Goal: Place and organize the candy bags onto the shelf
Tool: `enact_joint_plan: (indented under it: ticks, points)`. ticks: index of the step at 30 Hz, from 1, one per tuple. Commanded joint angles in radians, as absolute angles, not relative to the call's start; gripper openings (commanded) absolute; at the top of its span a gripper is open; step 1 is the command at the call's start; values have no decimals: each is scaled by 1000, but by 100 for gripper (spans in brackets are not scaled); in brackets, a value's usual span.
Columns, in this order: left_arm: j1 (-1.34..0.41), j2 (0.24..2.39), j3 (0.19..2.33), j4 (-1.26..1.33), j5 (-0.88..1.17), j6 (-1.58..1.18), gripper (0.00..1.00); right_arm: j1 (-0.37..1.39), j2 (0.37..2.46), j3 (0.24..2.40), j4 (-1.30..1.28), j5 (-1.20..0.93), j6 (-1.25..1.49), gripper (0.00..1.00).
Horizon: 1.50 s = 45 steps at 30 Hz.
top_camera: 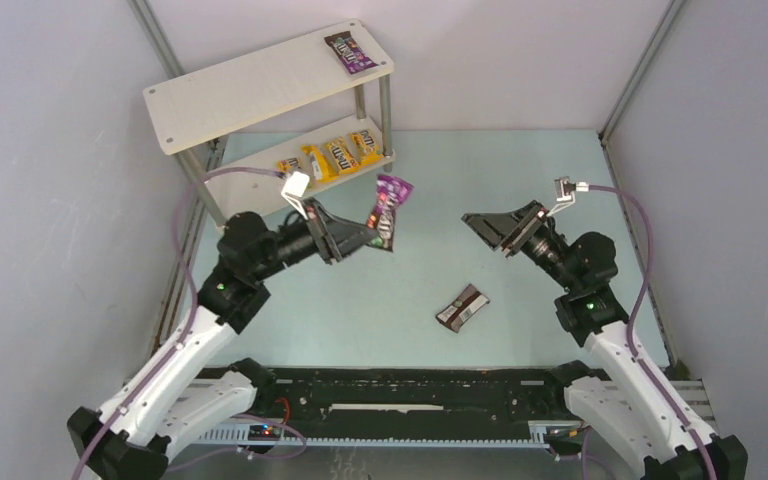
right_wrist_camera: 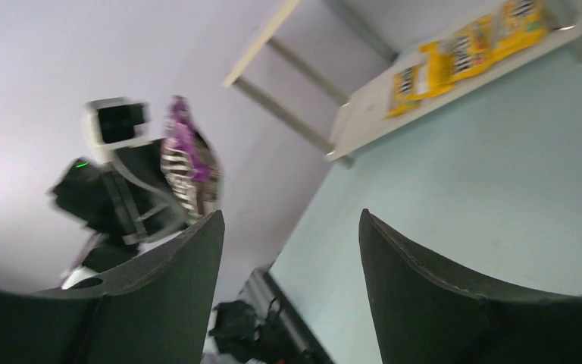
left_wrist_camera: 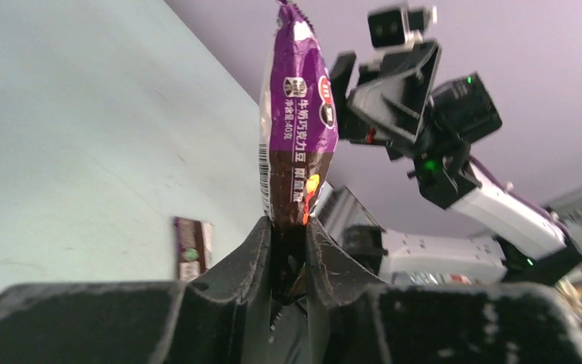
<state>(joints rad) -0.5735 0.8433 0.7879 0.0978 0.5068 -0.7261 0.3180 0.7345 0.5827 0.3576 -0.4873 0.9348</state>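
Purple glossy candy packet [top_camera: 390, 205] is clamped by its brown lower end in left pincer [left_wrist_camera: 288, 231], long axis running straight out from the jaws, free end up. Off-white two-tier shelf [top_camera: 250, 95] stands just beyond, far-left; left arm is nearer. Right pincer [right_wrist_camera: 289, 214] gapes empty, well apart. Dark brown packet [top_camera: 462, 306] lies flat between the arms.

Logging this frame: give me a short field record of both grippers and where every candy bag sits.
left gripper: shut on purple bag, held in the air
right gripper: open, empty
top board of shelf: one other purple bag, right end
lower board: four yellow bags in a row
table: one brown bag, lying flat
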Motion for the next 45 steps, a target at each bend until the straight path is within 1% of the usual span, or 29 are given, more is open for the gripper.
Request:
enact_joint_plan:
  ticks: [1,3,7,12,15,17,24,30,34,40,45]
  points:
    - [-438,795,949,-84,453,-618,18,276,817,620,307,-339,760,74]
    - [-376,810,1015,-130,417,-590,18,277,866,613,321,-255,681,74]
    - [-259,926,1174,-161,375,-616,14,291,946,541,489,-130,605,74]
    - [-176,1116,1343,-61,298,-732,14,293,1062,507,575,-70,486,75]
    - [-144,1239,1439,-20,258,-792,15,291,1104,450,653,-64,439,76]
    - [-124,1325,1518,-15,233,-816,19,281,1120,423,691,-74,442,76]
    - [-81,1619,1777,-5,253,-895,15,261,1112,401,678,-107,442,78]
    - [-78,1778,1945,-54,257,-897,16,229,1130,393,701,-145,470,78]
    - [-78,1822,1973,-81,272,-933,17,215,1141,394,706,-155,484,78]
    - [-77,1807,1894,-77,231,-995,18,208,1150,393,710,-162,494,78]
    - [-76,1833,1867,-62,275,-1042,18,194,1170,393,729,-185,511,78]
